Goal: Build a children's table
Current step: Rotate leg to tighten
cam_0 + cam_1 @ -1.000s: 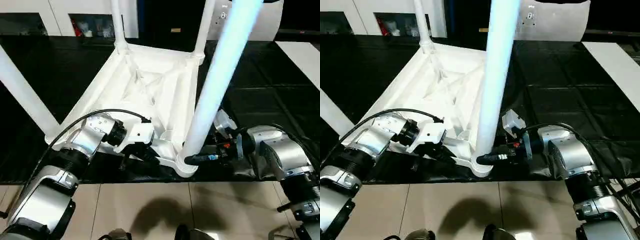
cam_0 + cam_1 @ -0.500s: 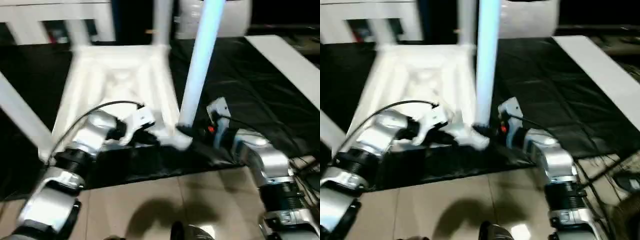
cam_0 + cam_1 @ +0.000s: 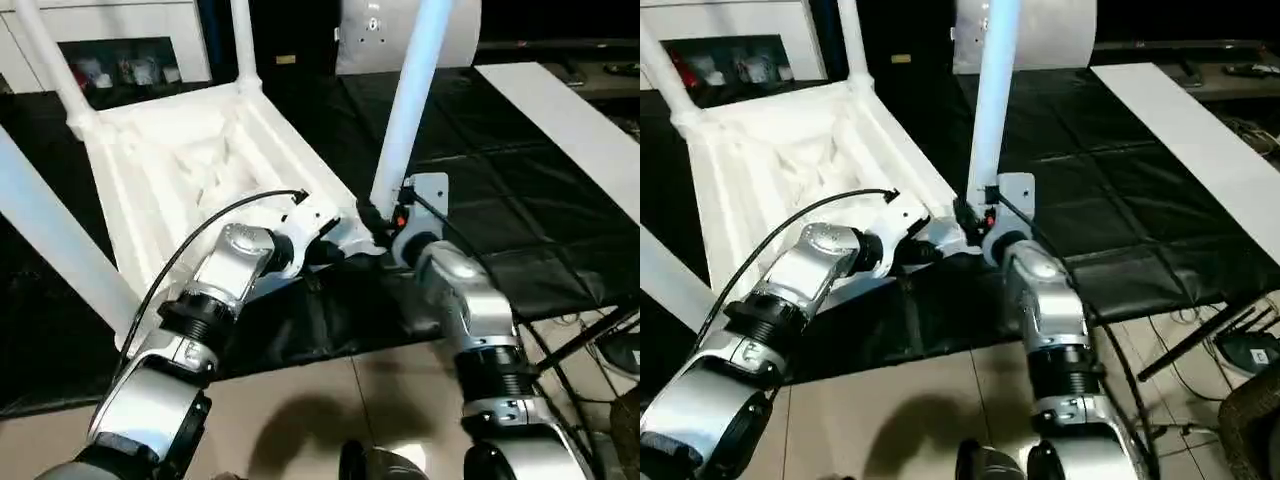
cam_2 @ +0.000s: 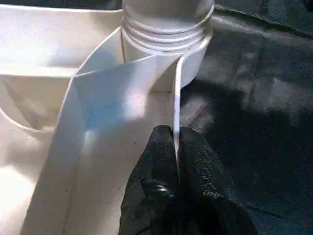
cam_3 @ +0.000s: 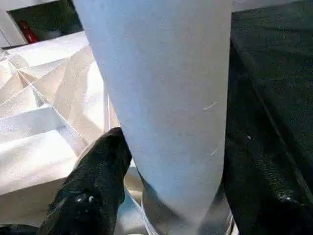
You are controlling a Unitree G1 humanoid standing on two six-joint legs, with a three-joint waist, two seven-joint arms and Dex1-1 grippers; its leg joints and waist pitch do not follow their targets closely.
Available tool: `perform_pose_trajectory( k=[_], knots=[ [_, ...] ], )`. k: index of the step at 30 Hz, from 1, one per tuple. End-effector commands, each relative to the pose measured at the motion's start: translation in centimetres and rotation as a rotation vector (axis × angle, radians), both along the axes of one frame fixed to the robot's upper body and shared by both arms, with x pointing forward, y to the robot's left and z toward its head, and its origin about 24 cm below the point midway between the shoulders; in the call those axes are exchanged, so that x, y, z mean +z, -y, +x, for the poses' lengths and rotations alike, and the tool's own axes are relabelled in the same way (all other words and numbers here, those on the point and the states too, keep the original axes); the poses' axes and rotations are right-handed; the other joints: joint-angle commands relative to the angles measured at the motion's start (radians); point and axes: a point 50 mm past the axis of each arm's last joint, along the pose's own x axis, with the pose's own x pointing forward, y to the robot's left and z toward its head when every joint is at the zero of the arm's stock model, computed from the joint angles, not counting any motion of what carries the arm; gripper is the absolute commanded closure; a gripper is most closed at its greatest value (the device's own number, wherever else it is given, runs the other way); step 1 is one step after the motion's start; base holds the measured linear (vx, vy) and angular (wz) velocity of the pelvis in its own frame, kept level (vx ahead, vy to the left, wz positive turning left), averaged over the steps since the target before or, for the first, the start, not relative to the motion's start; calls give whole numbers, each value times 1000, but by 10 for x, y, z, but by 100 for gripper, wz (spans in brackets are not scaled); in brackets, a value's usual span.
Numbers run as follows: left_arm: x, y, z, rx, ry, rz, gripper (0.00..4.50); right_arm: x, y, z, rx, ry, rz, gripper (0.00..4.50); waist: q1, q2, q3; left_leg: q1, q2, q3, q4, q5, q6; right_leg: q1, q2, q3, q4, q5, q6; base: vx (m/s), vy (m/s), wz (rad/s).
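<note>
**Both grippers now meet at the near corner leg**

Since a second ago your view has swung, and both forearms now angle inward toward one corner of the upturned children's table (image 3: 180,170), which lies underside-up on the black mat (image 3: 520,200). Your left gripper (image 4: 176,147) has its fingers (image 4: 159,161) pinched shut on the thin rim of the tabletop, one either side of the edge, just below the leg socket. Your right gripper (image 5: 171,161) straddles the near leg (image 3: 410,110) at its base, a black finger on each side of it, the left one touching the leg.
</note>
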Motion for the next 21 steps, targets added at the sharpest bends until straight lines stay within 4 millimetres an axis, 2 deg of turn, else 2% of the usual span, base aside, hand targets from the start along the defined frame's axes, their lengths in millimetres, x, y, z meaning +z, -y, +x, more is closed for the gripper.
perform_pose_trajectory(
  k=[1, 3, 4, 7, 9, 11, 12, 13, 14, 17, 19, 21],
  knots=[
    [27, 25, -2, -112, 105, -104, 450, -5, -28, -7, 147, -6, -16, 121, 11, -4, -94, -9, 18, -2, -55, -68, 138, 80, -65, 69, -42, -312, -108, 0, 0, 0],
    [23, 20, -4, -130, 92, -101, 450, -3, -17, -8, 165, 46, -76, 121, 18, -2, -98, -15, 15, 0, -49, -9, 165, 82, -64, 74, -27, -235, -135, 0, 0, 0],
    [22, 18, -5, -142, 87, -106, 450, -2, -12, -10, 182, 63, -79, 90, 24, -5, -96, -16, 12, 4, -47, 4, 184, 81, -63, 77, -25, -209, -141, 0, 0, 0],
    [19, 14, -8, -197, 92, -112, 450, 0, -2, -16, 245, 91, -76, 76, 39, -7, -93, -15, 11, 8, -48, -17, 204, 84, -60, 75, -32, -248, -120, 0, 0, 0],
    [15, 8, -13, -277, 91, -105, 450, 2, 9, -22, 314, 118, -96, 48, 44, -7, -90, -12, 13, 8, -51, -33, 194, 82, -58, 74, -37, -285, -108, 0, 0, 0],
    [13, 3, -17, -345, 83, -94, 450, 3, 19, -26, 375, 134, -115, 34, 55, -4, -86, -6, 16, 9, -54, -69, 177, 80, -57, 74, -47, -337, -87, 0, 0, 0],
    [11, 1, -19, -382, 82, -83, 450, 4, 24, -28, 411, 138, -128, 29, 55, -4, -87, -5, 18, 10, -54, -72, 171, 77, -58, 76, -45, -344, -86, 0, 0, 0],
    [10, -2, -21, -416, 78, -69, 450, 5, 30, -30, 446, 141, -141, 7, 64, -3, -84, -2, 17, 10, -56, -90, 164, 76, -57, 74, -51, -370, -78, 0, 0, 0],
    [8, -7, -22, -440, 76, -52, 450, 4, 37, -31, 482, 138, -171, 7, 70, 1, -82, 4, 21, 11, -58, -106, 153, 70, -59, 77, -53, -389, -76, 0, 0, 0],
    [6, -15, -26, -493, 63, -35, 450, 5, 49, -36, 581, 128, -201, 7, 84, 1, -79, 16, 27, 12, -61, -141, 129, 63, -59, 79, -57, -413, -80, 0, 0, 0],
    [5, -17, -28, -523, 54, -31, 450, 6, 52, -38, 620, 119, -194, 7, 84, -1, -76, 13, 26, 11, -63, -165, 124, 68, -60, 78, -59, -434, -78, 0, 0, 0],
    [4, -22, -34, -598, 31, -13, 450, 9, 58, -44, 737, 86, -197, 7, 86, -5, -80, 8, 23, 8, -63, -161, 127, 76, -60, 79, -55, -431, -70, 0, 0, 0]
  ],
)
